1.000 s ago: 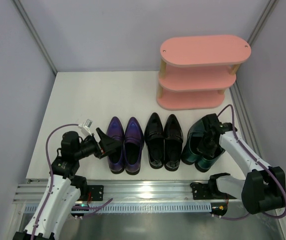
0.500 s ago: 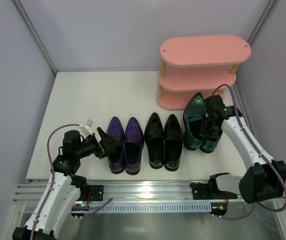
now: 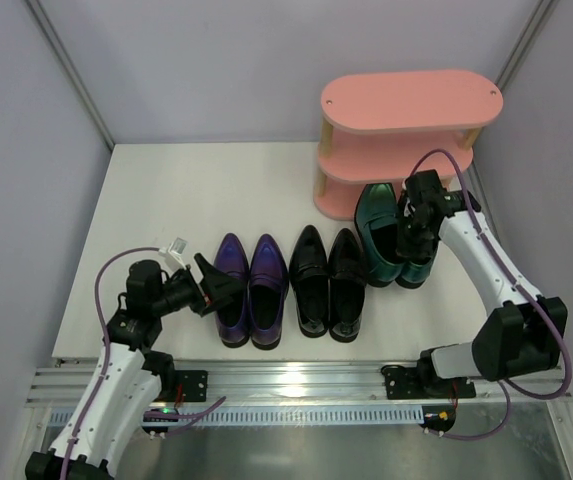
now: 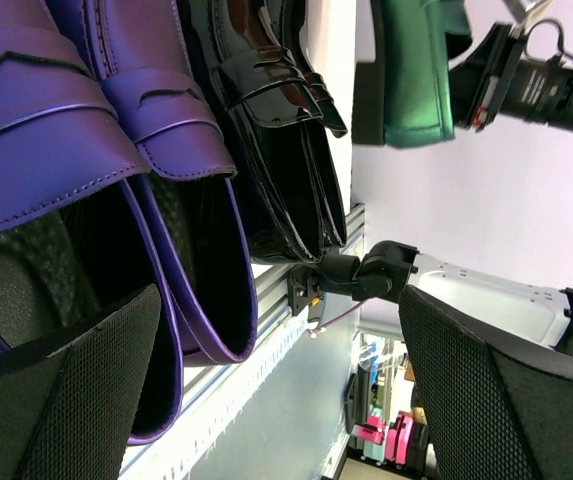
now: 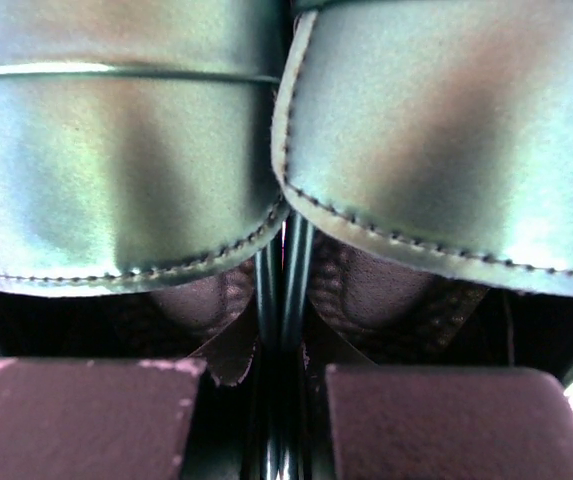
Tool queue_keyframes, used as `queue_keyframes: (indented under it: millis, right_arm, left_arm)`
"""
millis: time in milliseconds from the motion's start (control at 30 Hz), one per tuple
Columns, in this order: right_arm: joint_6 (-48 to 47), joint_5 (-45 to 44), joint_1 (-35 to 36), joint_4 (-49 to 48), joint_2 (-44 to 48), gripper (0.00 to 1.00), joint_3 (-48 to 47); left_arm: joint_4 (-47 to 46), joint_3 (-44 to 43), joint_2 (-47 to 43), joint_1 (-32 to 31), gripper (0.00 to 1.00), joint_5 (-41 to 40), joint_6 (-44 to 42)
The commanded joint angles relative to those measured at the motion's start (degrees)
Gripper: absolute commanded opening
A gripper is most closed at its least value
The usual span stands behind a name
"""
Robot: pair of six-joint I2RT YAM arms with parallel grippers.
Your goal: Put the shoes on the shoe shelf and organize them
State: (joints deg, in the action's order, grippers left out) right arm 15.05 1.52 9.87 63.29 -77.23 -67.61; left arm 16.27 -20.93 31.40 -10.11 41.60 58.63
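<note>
The right claw [image 3: 413, 225] is clenched on the green pair [image 3: 391, 240], in the right half of the top view, just in front of the shelf [image 3: 406, 150]. In its wrist view each finger [image 5: 86, 420] sits inside one shoe, and the two inner walls are squeezed together between them, so both shoes are gripped side by side. The toes point up the frame towards the shelf and overlap the front edge of its lowest board. Whether they touch that board I cannot tell. In the left wrist view the green pair [image 4: 411, 70] appears to hang clear of the table [image 3: 166, 200].

The shelf stands in the upper right of the top view, against the back of the table, and all three pink boards are bare.

The black pair [image 3: 328, 280] lies flat at the centre of the frame, just left of the green shoes, with toes towards the back. The purple pair [image 3: 249, 288] lies beside it further left, facing the same way, with a narrow gap between the pairs.

The left claw [image 3: 216, 290] is released – its fingers [image 4: 66, 400] are spread wide at the heel end of the purple pair, well above the table. In its own view the open heel of one purple shoe [image 4: 86, 120] lies between the pads, but nothing is pinched, and I cannot tell whether either pad touches the leather.
</note>
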Motion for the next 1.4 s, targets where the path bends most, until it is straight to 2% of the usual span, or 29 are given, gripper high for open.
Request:
queue_keyframes:
  millis: [0,200,500,633,867,1133,1367]
  right_arm:
    - [-1.78,-0.03,0.06,-8.52,-2.47,0.04,-6.91]
    - [-2.83,-5.72,-0.02,-9.67,-12.74,0.04,-13.06]
    - [-6.87,-14.00,-0.73,-16.69,-19.27,0.04,-19.30]
    - [-9.16,-13.21,-1.08,-21.09,-19.97,0.04,-19.83]
    - [-9.86,-7.51,-2.13,-20.66,-24.28,0.04,-25.37]
    - [-7.41,-5.30,-2.93,-29.09,-25.34,0.04,-22.57]
    - [-3.45,-7.40,-2.93,-36.30,-23.14,0.04,-12.47]
  left_arm:
    - [-3.97,0.27,0.94,-0.09,1.00,0.93,0.87]
    - [-3.18,-0.69,0.33,-0.09,1.00,1.02,0.26]
    - [-3.35,-1.04,-0.02,0.00,1.00,1.46,0.26]
    - [-3.00,-0.96,-0.55,-0.09,1.00,1.37,0.26]
    - [-1.95,-0.87,-1.78,-0.09,1.00,1.02,0.34]
    - [-0.46,-1.57,-2.30,0.00,1.00,1.02,-0.01]
    - [1.30,-1.57,-3.80,-0.09,1.00,0.14,-0.10]
